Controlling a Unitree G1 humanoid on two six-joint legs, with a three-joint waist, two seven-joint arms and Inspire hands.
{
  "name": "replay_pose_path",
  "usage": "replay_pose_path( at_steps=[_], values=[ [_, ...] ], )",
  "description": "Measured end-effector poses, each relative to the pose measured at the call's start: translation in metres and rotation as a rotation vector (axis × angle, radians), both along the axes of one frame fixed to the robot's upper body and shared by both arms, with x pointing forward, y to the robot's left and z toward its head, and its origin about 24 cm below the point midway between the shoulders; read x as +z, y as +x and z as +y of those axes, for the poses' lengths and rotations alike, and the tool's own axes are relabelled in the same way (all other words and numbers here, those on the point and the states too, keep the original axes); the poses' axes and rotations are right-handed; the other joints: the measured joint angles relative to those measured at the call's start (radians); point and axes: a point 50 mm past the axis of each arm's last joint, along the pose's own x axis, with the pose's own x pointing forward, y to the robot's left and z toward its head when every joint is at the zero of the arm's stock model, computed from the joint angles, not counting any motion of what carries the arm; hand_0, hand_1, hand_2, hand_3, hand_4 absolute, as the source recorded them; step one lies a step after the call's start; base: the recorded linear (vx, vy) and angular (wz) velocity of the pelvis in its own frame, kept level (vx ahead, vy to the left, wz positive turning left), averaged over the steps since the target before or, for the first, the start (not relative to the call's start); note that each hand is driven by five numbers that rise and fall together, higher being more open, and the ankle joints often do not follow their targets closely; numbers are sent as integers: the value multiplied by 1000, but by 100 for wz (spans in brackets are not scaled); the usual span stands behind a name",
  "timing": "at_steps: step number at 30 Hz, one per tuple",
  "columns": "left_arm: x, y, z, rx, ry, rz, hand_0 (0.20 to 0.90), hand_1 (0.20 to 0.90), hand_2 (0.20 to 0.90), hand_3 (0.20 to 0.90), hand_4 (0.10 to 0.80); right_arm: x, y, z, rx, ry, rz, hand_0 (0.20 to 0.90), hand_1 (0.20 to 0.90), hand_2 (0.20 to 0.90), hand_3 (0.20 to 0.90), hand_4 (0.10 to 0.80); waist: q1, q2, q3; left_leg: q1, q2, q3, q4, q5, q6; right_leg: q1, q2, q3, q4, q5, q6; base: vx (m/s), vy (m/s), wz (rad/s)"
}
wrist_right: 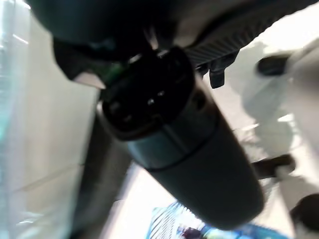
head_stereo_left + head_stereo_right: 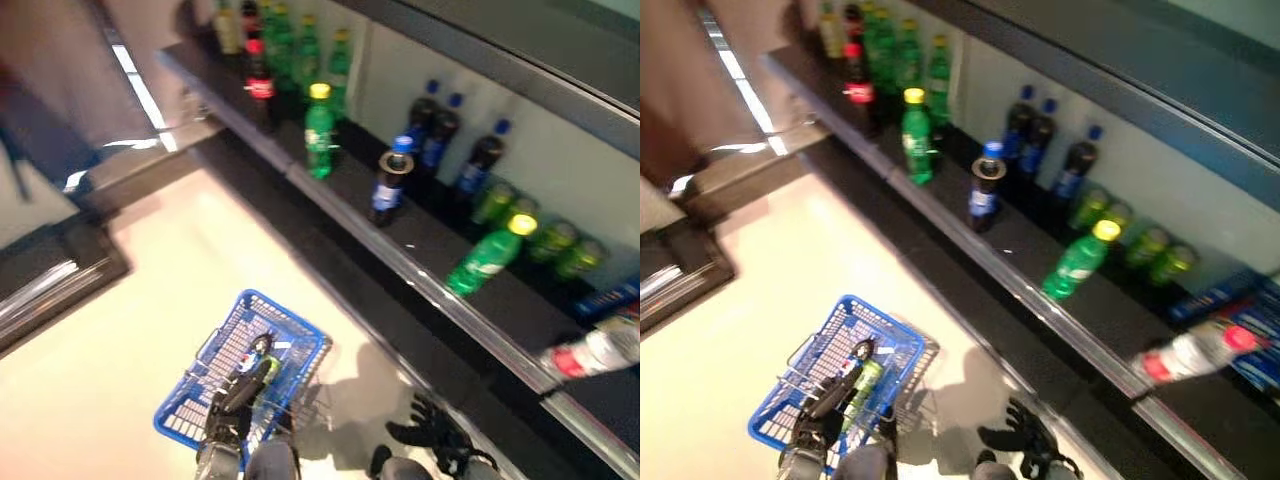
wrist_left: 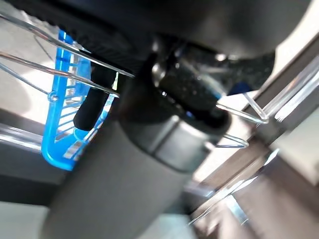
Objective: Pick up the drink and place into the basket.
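Observation:
The blue basket (image 2: 292, 322) hangs low at the left, above the pale floor. My left hand (image 2: 230, 412) is shut on its thin wire handles (image 3: 234, 112). Inside the basket lie a dark drink (image 2: 256, 354) and a green drink (image 2: 269, 371). My right hand (image 2: 428, 428) hangs low at the right beside the shelf front, with its fingers spread and nothing in it. On the shelf stand a green bottle with a yellow cap (image 2: 319, 132) and a dark bottle with a blue label (image 2: 390, 182). Another green bottle (image 2: 488, 256) stands upright.
A long dark shelf (image 2: 440, 292) runs from upper left to lower right. It bears a red-capped cola bottle (image 2: 262, 88), dark blue-capped bottles (image 2: 482, 158), green cans (image 2: 556, 240) and a clear red-capped bottle (image 2: 598, 352) standing upright. A dark low ledge (image 2: 50, 270) lies at far left.

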Motion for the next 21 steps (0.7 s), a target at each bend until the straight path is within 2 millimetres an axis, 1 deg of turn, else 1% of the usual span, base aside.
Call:
replay_pose_path(
  at_steps=[1, 2, 3, 4, 5, 6, 8, 9, 10, 11, 12, 13, 14, 15, 16, 17, 18, 19, 20, 21],
  values=[
    [-4, -13, 4, 20, 6, 30, 300, 300, 300, 200, 100, 0, -1, -3, -12, -6, -1, 900, 900, 900, 900, 800, 2, 3, -4, 25, 12, -62, 32, -21, -19, 1, 0, 18, 9, -1, 2, 168, 445, -16],
    [-6, -20, 5, 32, 2, 45, 300, 300, 300, 200, 100, 1, -2, -8, -24, -17, -2, 900, 900, 900, 900, 800, -8, 10, -8, 56, 31, -79, 14, -44, -37, 7, 0, 24, 15, 2, 11, 193, 569, 11],
    [-7, -22, 4, 39, -1, 49, 300, 300, 300, 200, 100, 0, -5, -16, -61, -29, 6, 900, 900, 900, 900, 800, -29, 13, -12, 68, 42, -47, -1, -38, -99, 15, -7, 21, 25, -2, 27, 151, 466, 34],
    [-7, -20, 5, 43, 2, 49, 300, 300, 300, 200, 100, -3, -11, -19, -82, -34, 27, 900, 900, 900, 900, 800, -30, -2, -19, 65, 32, -20, -5, -35, -88, 16, -24, 19, 29, -2, 28, 101, 325, 36],
    [-7, -20, 5, 43, 2, 49, 300, 300, 300, 200, 100, -3, -11, -19, -82, -34, 27, 900, 900, 900, 900, 800, -30, -2, -19, 65, 32, -20, -5, -35, -88, 16, -24, 19, 29, -2, 28, 110, 303, 24],
    [-7, -19, 16, 63, 24, 58, 300, 300, 300, 200, 100, -13, -24, -17, -115, -27, 83, 900, 900, 900, 900, 800, -21, -38, -39, 65, 15, 13, -5, -37, -74, 22, -50, 14, 30, -2, 28, 121, 324, 17],
    [-7, -22, 25, 91, 41, 71, 300, 300, 300, 200, 100, -21, -34, -9, -142, -13, 133, 900, 900, 900, 900, 800, -17, -67, -56, 59, -15, 10, 24, -56, -60, 23, -81, 14, 59, 1, 26, 236, 683, 28],
    [-8, -17, 25, 90, 40, 70, 300, 300, 300, 200, 100, -24, -35, -8, -210, -1, 139, 900, 900, 900, 900, 800, -19, -62, -41, 43, -28, 15, 85, -88, -34, 12, -101, 2, 127, 0, 25, 227, 743, 58],
    [-9, -12, 23, 83, 32, 78, 300, 300, 300, 200, 100, -27, -39, -8, -277, 1, 166, 900, 900, 900, 900, 800, -21, -44, -34, 51, -26, 18, 95, -101, -24, -18, -125, -8, 227, 4, 20, 130, 525, 50],
    [-9, -13, 23, 67, 40, 80, 300, 300, 300, 200, 100, -28, -43, -7, -304, 3, 178, 900, 900, 900, 900, 800, -18, -41, -36, 72, -35, 41, 71, -95, -13, -45, -141, -5, 297, 18, 1, 188, 614, 37],
    [-8, -16, 25, 33, 64, 88, 300, 300, 300, 200, 100, -26, -37, -5, -316, -3, 156, 900, 900, 900, 900, 800, -18, -24, -29, 87, -44, 49, 58, -93, 7, -78, -158, 3, 373, 62, -20, 147, 435, 2],
    [-8, -20, 28, 10, 84, 100, 300, 300, 300, 200, 100, -24, -30, -2, -310, 0, 132, 900, 900, 900, 900, 800, -23, -12, -26, 104, -53, 48, 33, -85, 24, -131, -150, 31, 445, 61, -15, 139, 315, 19],
    [-8, -23, 30, -5, 97, 112, 300, 300, 300, 200, 100, -22, -25, 4, -309, 10, 108, 900, 900, 900, 900, 800, -41, 5, -31, 100, -48, 25, 5, -72, 37, -164, -87, 62, 469, 11, 4, 40, 74, 15],
    [-8, -23, 30, -5, 97, 112, 300, 300, 300, 200, 100, -22, -25, 4, -309, 10, 108, 900, 900, 900, 900, 800, -41, 5, -31, 100, -48, 25, 5, -72, 37, -164, -87, 62, 469, 11, 4, 109, 158, 53],
    [-7, -23, 34, -24, 115, 113, 300, 300, 300, 200, 100, -19, -21, 9, -294, 18, 86, 900, 900, 900, 900, 800, -62, 18, -31, 100, -51, 0, -36, -44, 46, -187, -25, 70, 471, -21, -4, 261, 225, 65],
    [-6, -22, 33, -54, 124, 109, 300, 300, 300, 200, 100, -18, -17, 9, -298, 18, 77, 900, 900, 900, 900, 800, -72, 21, -29, 104, -63, 1, -64, -32, 62, -230, 39, 68, 469, -53, -17, 385, 250, 80],
    [-6, -20, 30, -76, 124, 106, 300, 300, 300, 200, 100, -20, -17, 8, -313, 19, 77, 900, 900, 900, 900, 800, -79, 26, -27, 109, -61, -2, -77, -31, 66, -237, 89, 59, 418, -61, -41, 411, 167, 62],
    [-6, -19, 27, -97, 126, 105, 300, 300, 300, 200, 100, -23, -19, 7, -331, 17, 96, 900, 900, 900, 900, 800, -83, 25, -28, 120, -64, 6, -92, -29, 67, -226, 112, 31, 339, -61, -65, 362, 58, 47],
    [-6, -17, 24, -112, 129, 103, 300, 300, 300, 200, 100, -24, -21, 5, -349, 17, 112, 900, 900, 900, 900, 800, -84, 21, -33, 121, -72, 5, -95, -28, 67, -223, 130, 35, 264, -54, -78, 265, 35, 42],
    [-6, -17, 23, -125, 130, 104, 300, 300, 300, 200, 100, -26, -23, 4, -361, 18, 122, 900, 900, 900, 900, 800, -88, 12, -39, 121, -85, 0, -97, -28, 67, -225, 146, 54, 199, -45, -87, 221, 17, 36]
  ],
)
